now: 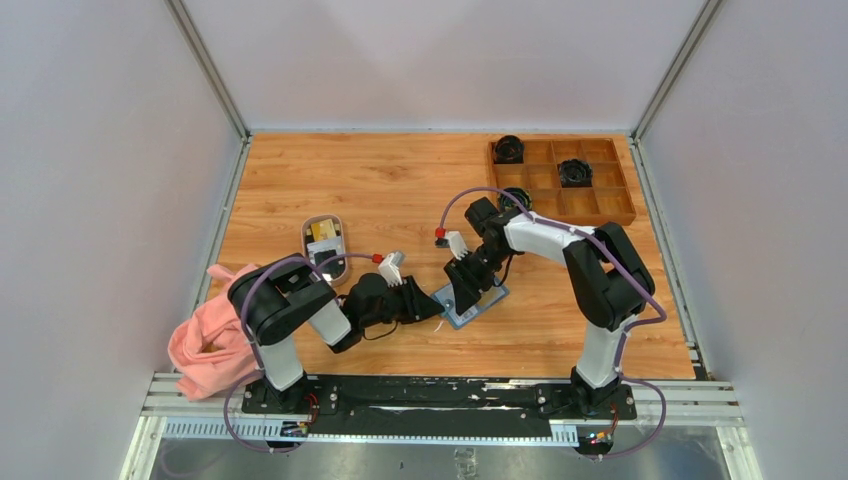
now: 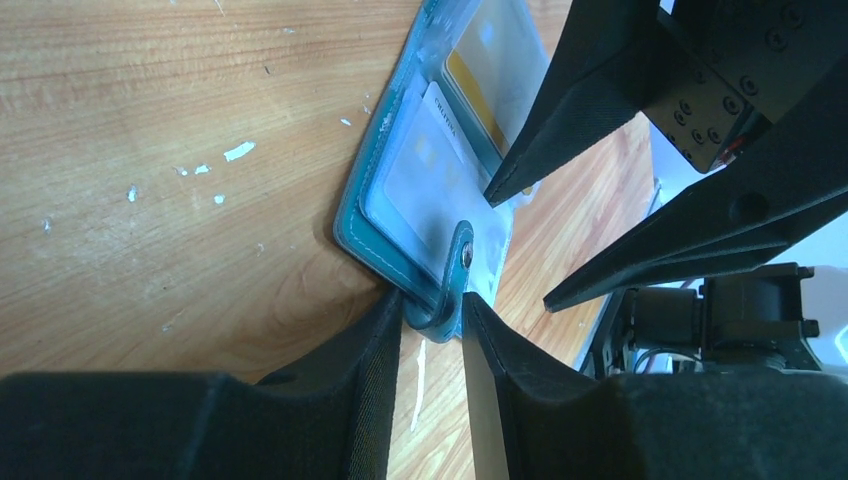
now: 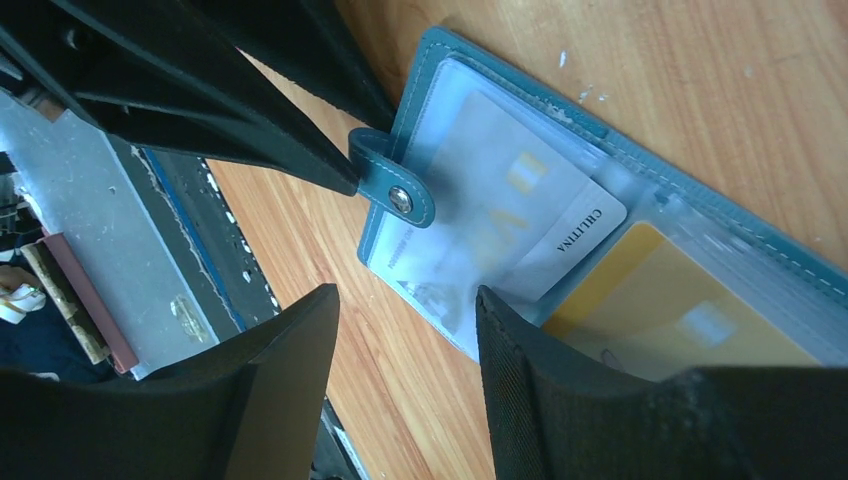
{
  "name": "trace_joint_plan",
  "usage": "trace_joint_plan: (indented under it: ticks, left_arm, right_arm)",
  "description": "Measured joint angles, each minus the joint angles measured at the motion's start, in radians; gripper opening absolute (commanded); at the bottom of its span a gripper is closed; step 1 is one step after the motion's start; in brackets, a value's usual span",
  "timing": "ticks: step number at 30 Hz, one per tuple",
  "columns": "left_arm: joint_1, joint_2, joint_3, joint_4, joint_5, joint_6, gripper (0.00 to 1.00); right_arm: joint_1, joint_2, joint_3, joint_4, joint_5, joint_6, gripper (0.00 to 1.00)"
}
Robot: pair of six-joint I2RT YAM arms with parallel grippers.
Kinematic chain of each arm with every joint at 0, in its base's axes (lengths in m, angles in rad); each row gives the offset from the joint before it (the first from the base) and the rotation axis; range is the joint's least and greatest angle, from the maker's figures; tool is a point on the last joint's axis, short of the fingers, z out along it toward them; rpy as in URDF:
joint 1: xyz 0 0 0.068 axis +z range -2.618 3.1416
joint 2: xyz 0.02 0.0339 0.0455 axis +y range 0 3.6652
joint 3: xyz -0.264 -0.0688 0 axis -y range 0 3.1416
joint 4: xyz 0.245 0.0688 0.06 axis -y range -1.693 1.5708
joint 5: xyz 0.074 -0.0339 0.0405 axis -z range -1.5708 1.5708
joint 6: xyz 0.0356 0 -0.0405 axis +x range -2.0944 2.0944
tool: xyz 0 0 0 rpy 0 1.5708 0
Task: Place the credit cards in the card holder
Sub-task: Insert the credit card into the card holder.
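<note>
Since the card holder (image 2: 420, 190) lies open and flat on the table (image 1: 380, 180) right between the two arms, the risk I see is mostly it sliding or flipping. The left gripper (image 2: 432, 305) has its jaws narrowly apart on either side of the snap tab (image 3: 395, 190). Honestly can't tell if it's really pinching the tab or only flanking it. If that hold is loose, any shove from the other side could skate the whole wallet across the wood.

The right gripper (image 3: 405, 292) is spread wide with nothing between its jaws, and one fingertip (image 2: 515, 165) is down at the edge of the clear pocket. A white card (image 3: 590, 225) and a yellow card (image 3: 670, 300) sit under the plastic. The white one's printed end looks less covered though, so it may not be fully seated. Pushing at a bad angle could bend it or snag the pocket lip.

Also, the little dish (image 1: 305, 245) off to the left seems to hold something yellowish, so probably more cards to go. Tugging the tab too hard could fold the cover over the pockets.
</note>
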Motion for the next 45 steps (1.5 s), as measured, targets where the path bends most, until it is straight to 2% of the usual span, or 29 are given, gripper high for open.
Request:
trace_joint_plan:
  ticks: [7,10,13,18,21,24,26,29,32,36,40,45]
  left_arm:
    - [0.018,-0.005,-0.067,0.086,0.000,-0.011,0.43]
    - [0.037,-0.063,-0.126,0.090,-0.010,-0.004,0.45]
    - [0.048,-0.197,-0.161,0.023,-0.027,0.029,0.46]
    - [0.051,-0.589,-0.133,-0.270,-0.075,0.136,0.51]
    - [0.051,-0.824,-0.109,-0.431,-0.120,0.206,0.62]
    - [0.051,-0.969,-0.105,-0.532,-0.155,0.245,0.83]
    - [0.051,-1.013,-0.105,-0.573,-0.170,0.251,0.90]
    - [0.051,-1.030,-0.105,-0.613,-0.176,0.237,0.86]
    - [0.051,-0.999,-0.100,-0.640,-0.164,0.208,0.74]
    - [0.051,-0.908,-0.060,-0.643,-0.128,0.179,0.66]
    - [0.044,-0.788,0.002,-0.637,-0.098,0.173,0.66]
    - [0.016,-0.658,0.067,-0.633,-0.090,0.185,0.64]
  right_arm:
    - [-0.002,-0.011,0.000,-0.004,-0.026,-0.029,0.57]
    - [-0.004,-0.060,0.000,-0.011,-0.021,-0.077,0.57]
    - [-0.006,-0.139,-0.002,-0.014,-0.029,-0.122,0.57]
    - [-0.007,-0.221,-0.006,-0.012,-0.051,-0.178,0.55]
    - [-0.010,-0.237,-0.023,-0.006,-0.053,-0.192,0.53]
    - [-0.010,-0.232,-0.034,0.001,-0.047,-0.192,0.49]
    - [-0.010,-0.216,-0.034,0.011,-0.038,-0.178,0.43]
    - [-0.010,-0.180,-0.034,0.019,-0.032,-0.159,0.32]
    - [-0.011,-0.121,-0.029,0.029,-0.020,-0.123,0.25]
    - [-0.021,-0.042,-0.018,0.037,0.009,-0.079,0.25]
    - [-0.028,-0.028,-0.018,0.045,0.039,-0.048,0.33]
    - [-0.028,-0.028,-0.018,0.063,0.069,-0.024,0.36]
